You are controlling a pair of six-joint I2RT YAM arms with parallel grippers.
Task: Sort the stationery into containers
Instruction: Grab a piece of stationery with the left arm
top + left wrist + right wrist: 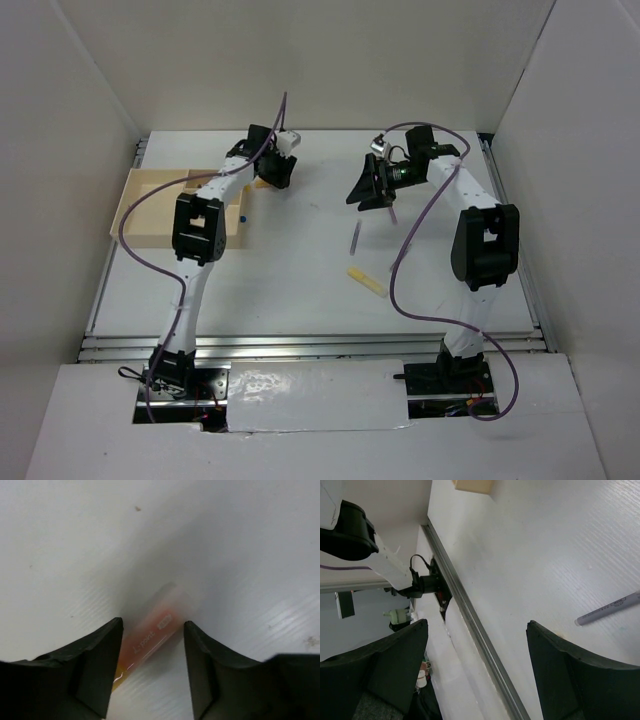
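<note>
Left tool (152, 625) spread over blurred, seemingly pink highlighter (150, 639), right tool (477, 625) open near slim grey pen (609, 608)

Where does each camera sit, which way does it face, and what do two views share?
Top external: above and behind the arms, looking down on the table, tray and both whole arms.
Left wrist: on the left arm, looking down at a pink highlighter lying between its open jaws.
Right wrist: on the right arm, looking across the table towards the near rail and left arm; open jaws below, grey pen beyond.
Shared: top and right wrist both show the left arm.
</note>
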